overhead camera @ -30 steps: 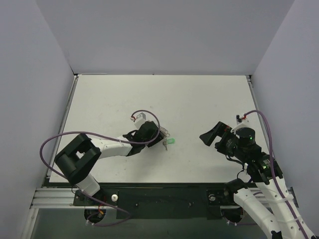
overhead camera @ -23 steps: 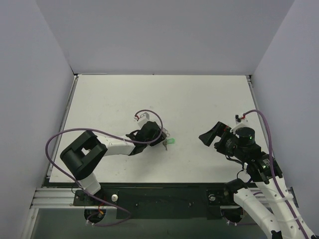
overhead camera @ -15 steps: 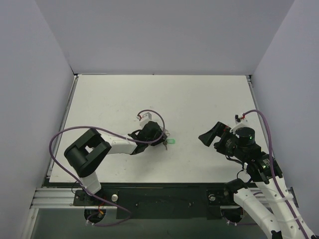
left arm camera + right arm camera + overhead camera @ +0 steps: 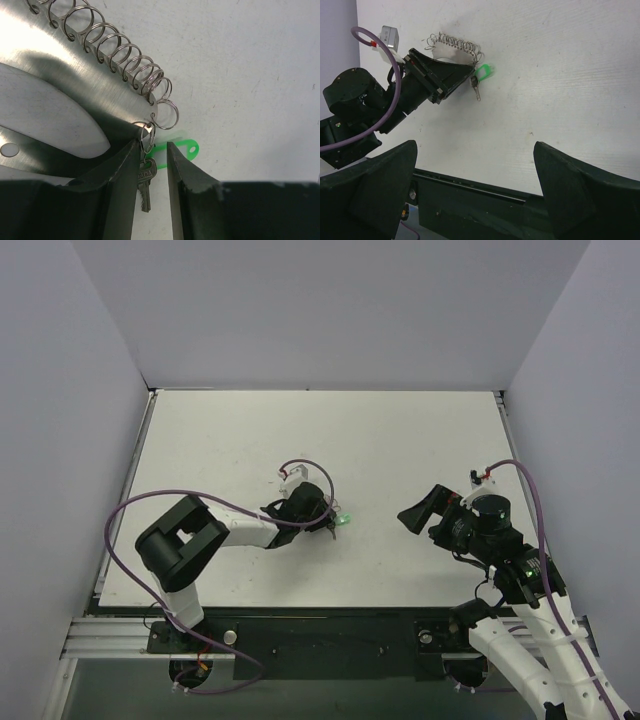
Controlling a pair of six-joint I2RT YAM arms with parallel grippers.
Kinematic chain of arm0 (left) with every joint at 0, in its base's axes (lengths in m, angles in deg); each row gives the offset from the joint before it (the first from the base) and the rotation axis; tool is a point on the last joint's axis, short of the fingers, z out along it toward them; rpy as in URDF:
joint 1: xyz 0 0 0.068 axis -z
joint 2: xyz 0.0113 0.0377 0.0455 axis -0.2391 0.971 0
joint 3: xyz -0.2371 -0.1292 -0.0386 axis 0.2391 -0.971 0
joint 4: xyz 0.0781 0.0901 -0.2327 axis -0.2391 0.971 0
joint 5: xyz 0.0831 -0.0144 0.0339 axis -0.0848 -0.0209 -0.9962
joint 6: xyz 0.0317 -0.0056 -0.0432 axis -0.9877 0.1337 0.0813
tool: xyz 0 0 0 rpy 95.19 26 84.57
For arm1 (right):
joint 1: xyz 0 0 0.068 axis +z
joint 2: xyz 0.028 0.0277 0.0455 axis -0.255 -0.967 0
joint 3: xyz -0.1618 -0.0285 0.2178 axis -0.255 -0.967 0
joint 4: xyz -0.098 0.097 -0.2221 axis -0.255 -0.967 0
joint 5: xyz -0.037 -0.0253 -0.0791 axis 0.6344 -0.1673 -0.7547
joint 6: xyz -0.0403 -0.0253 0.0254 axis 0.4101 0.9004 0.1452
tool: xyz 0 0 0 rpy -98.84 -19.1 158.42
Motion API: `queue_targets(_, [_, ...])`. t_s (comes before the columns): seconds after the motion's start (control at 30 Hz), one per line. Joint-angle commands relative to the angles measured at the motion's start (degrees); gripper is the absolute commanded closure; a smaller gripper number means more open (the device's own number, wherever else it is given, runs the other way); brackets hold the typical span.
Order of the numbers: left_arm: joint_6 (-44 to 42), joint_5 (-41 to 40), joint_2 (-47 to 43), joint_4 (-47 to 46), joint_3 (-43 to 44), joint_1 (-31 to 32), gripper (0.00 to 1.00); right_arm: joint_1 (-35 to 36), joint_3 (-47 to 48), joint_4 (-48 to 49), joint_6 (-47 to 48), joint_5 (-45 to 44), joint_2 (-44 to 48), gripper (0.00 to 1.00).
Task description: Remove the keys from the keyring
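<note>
While left gripper (image 4: 151, 146) straddles keys (image 4: 144, 182), jaws part-spread and not yet pinching, we judge grasp step in hand. Outward, keyring (image 4: 65, 65) lies mid-worktop (image 4: 420, 430), nearer near edge. Next: pinch 1 key, work it off split ring (image 4: 146, 136). Beyond, right gripper (image 4: 475, 180) spread wide, near right edge.

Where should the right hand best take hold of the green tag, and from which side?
Probably by its rounded free end, coming from above on the right arm's side. The green tag lies flat on the table and sticks out past the left hand's fingers, which crowd its other end beside the key.
</note>
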Motion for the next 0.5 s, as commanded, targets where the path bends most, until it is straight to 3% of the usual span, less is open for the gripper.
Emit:
queue_targets(0.0, [-0.71, -0.41, 0.57, 0.19, 2.43, 0.22, 0.63, -0.21, 1.65, 1.54, 0.84, 0.53, -0.67, 0.04])
queue_targets(0.47, [-0.89, -1.55, 1.98, 4.06, 4.89, 0.22, 0.78, -0.21, 1.74, 1.45, 0.75, 0.97, -0.32, 0.04])
